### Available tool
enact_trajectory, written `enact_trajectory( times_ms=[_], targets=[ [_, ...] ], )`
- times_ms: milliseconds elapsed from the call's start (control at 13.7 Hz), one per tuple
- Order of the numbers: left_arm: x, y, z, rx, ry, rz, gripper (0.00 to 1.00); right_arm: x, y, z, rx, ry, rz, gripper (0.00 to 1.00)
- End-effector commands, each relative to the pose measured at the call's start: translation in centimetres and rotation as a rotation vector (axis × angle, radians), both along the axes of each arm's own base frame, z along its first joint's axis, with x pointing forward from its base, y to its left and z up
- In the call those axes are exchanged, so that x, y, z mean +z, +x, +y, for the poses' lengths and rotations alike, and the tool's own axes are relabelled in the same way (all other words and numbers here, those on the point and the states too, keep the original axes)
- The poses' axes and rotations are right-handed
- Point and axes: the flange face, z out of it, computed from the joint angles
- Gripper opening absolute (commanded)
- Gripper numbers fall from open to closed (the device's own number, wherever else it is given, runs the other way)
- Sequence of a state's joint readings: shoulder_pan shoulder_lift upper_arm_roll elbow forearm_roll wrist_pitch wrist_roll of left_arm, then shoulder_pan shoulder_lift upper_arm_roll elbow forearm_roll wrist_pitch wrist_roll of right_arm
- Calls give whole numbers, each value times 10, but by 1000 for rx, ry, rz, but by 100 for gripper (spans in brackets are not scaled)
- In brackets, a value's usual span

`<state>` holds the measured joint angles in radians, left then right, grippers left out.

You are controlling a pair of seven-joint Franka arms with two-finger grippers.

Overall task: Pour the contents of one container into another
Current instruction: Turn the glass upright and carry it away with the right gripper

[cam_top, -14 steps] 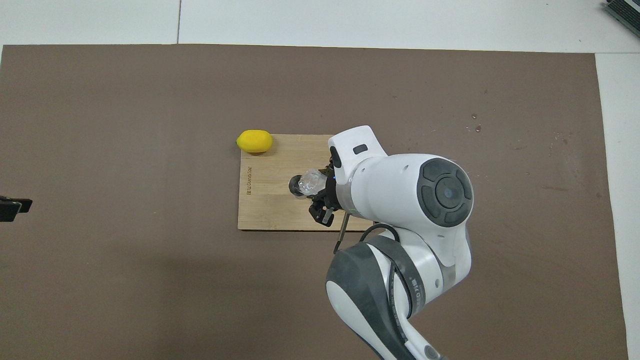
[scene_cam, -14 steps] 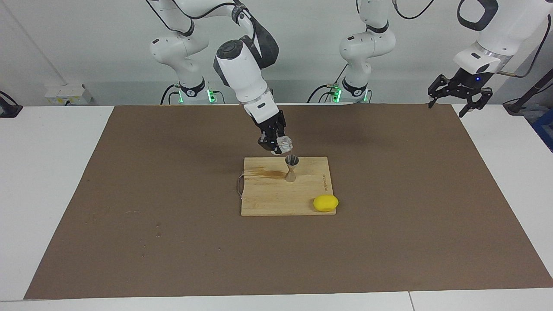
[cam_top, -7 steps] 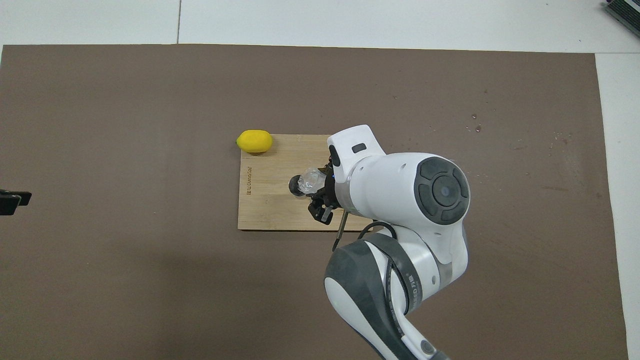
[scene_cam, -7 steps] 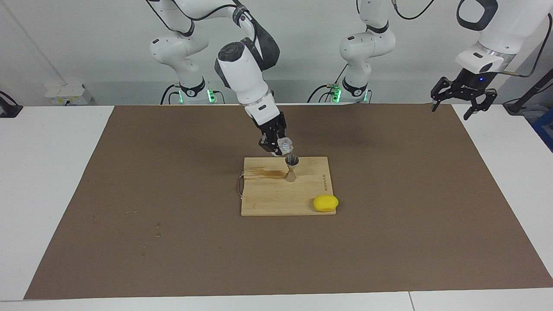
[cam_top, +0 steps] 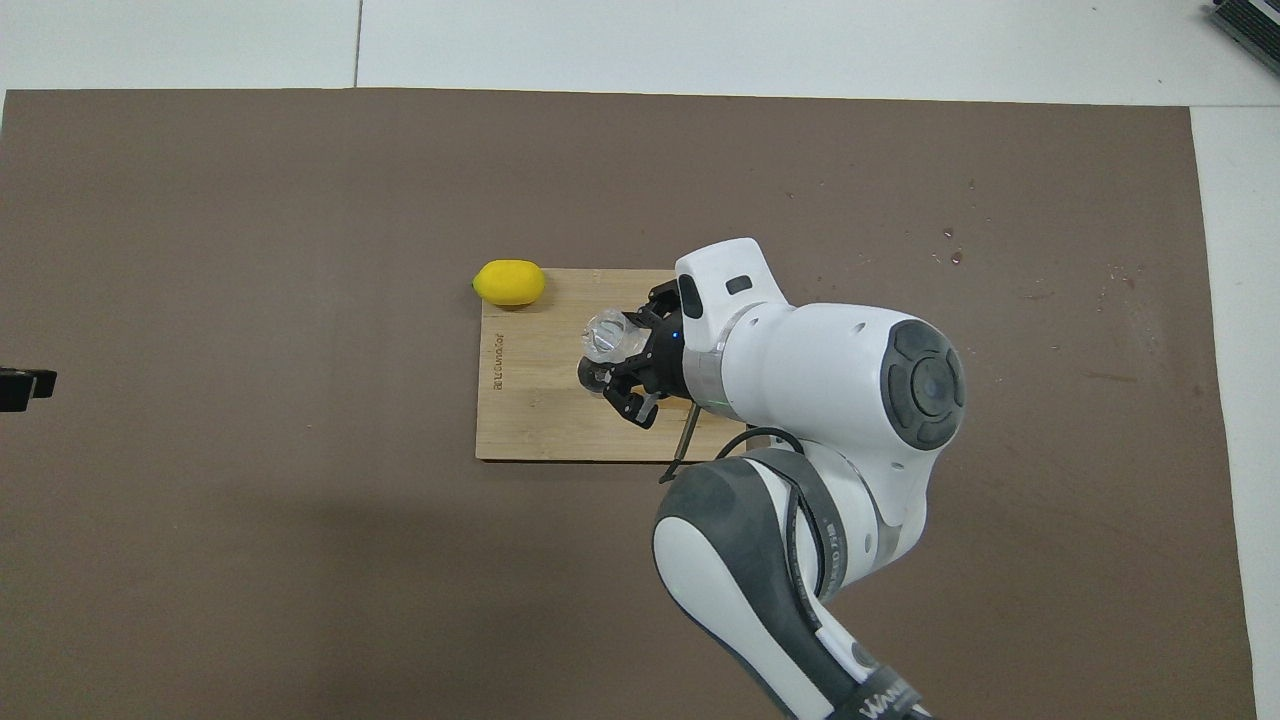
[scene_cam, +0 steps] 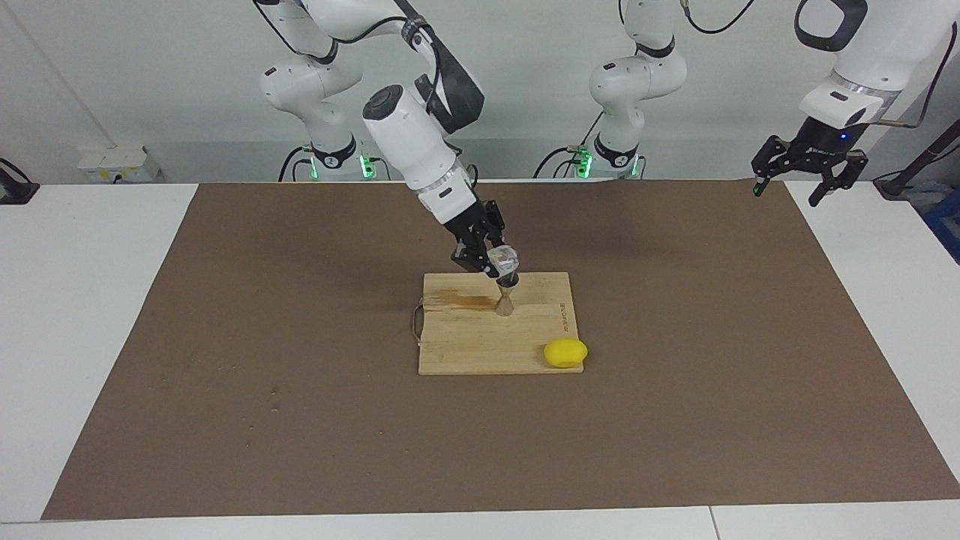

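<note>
My right gripper (scene_cam: 491, 261) (cam_top: 612, 352) is shut on the small clear glass cup (scene_cam: 503, 261) (cam_top: 606, 335), holding it tipped over directly above the grey metal jigger (scene_cam: 507, 296) (cam_top: 590, 375). The jigger stands upright on the wooden cutting board (scene_cam: 465, 337) (cam_top: 530, 420), and the cup hides its mouth. My left gripper (scene_cam: 802, 176) waits open in the air over the mat's corner at the left arm's end of the table. Only a dark tip of the left gripper (cam_top: 25, 385) shows at the overhead view's edge.
A yellow lemon (scene_cam: 565, 352) (cam_top: 510, 282) lies at the board's corner farthest from the robots, toward the left arm's end. A brown mat (scene_cam: 225, 337) covers the table. The board has a wire handle (scene_cam: 415, 323) and a dark stain (scene_cam: 461, 301).
The right gripper has slightly shifted the glass cup held over the jigger and tipped it further. The left gripper has drifted slightly upward and outward.
</note>
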<state>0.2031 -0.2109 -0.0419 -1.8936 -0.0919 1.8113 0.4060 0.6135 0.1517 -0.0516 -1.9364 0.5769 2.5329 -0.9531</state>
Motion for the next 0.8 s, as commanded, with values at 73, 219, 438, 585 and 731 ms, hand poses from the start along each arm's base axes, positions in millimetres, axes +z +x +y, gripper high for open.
enact_trajectory(
  times_ms=[73, 219, 438, 585, 731],
  targets=[
    [14, 6, 0, 200, 7, -19, 100, -1, 4, -18, 8, 82, -32, 0],
    [20, 11, -5, 245, 21, -29, 100, 6, 10, -32, 15, 123, -60, 0],
    [32, 22, -9, 269, 46, -49, 100, 4, 20, -62, 21, 188, -98, 0],
    [30, 28, -13, 258, 61, -67, 100, -3, 24, -89, 37, 227, -133, 0],
    [27, 32, -25, 234, 63, -71, 100, -7, 29, -120, 62, 269, -139, 0]
  ],
)
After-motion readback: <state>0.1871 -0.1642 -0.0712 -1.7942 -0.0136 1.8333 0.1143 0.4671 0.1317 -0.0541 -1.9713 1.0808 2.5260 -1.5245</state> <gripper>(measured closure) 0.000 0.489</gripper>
